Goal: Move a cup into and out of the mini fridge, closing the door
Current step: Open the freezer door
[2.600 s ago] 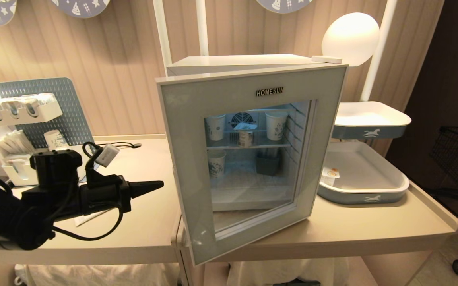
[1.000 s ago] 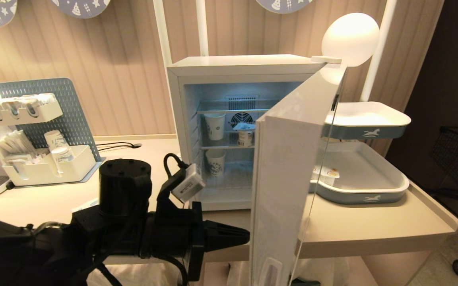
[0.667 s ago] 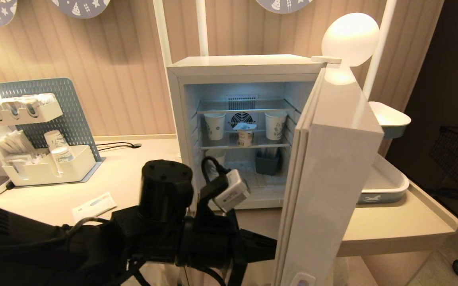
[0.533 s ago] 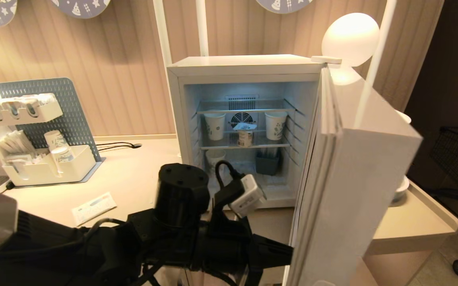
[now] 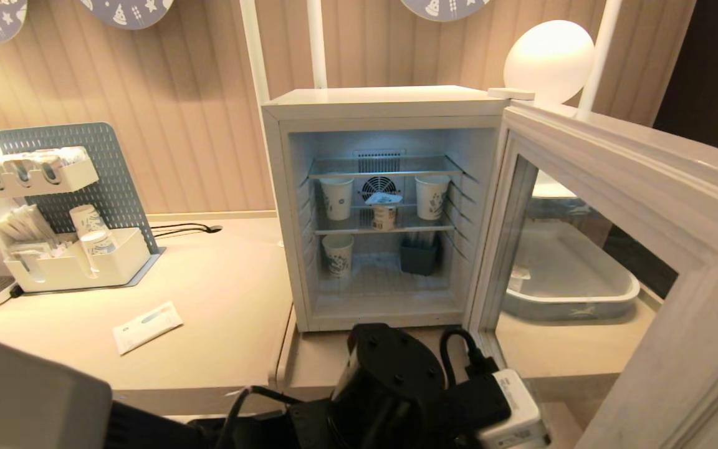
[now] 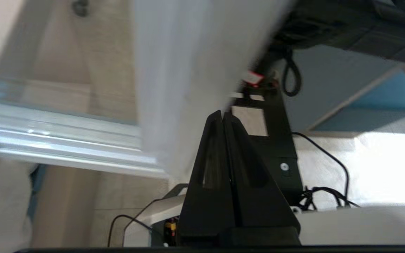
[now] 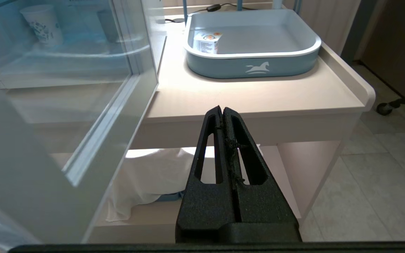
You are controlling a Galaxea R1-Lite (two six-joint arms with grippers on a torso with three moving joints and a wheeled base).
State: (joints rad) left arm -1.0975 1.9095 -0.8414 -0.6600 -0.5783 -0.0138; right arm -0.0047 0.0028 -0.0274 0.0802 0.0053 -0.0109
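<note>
Beige bench [image 5: 222, 299] carries the fridge [image 5: 384, 106], door [image 5: 646, 206] swung wide open. Cup [image 5: 384, 212] sits on its middle shelf. My left tool [image 6: 223, 117] is clenched empty beside the door; right tool [image 7: 222, 109] likewise clenched.

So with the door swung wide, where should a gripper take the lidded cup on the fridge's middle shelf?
Probably the cup by its tapered body just below the overhanging lid, coming level through the open front of the mini fridge: it stands upright between two taller paper cups, under a shelf.

My left gripper [image 6: 223, 117] sits below the head view's bottom edge, the door [image 5: 639, 249] runs off its right side, and the cup's [image 5: 384, 209] print is too small to read.
</note>
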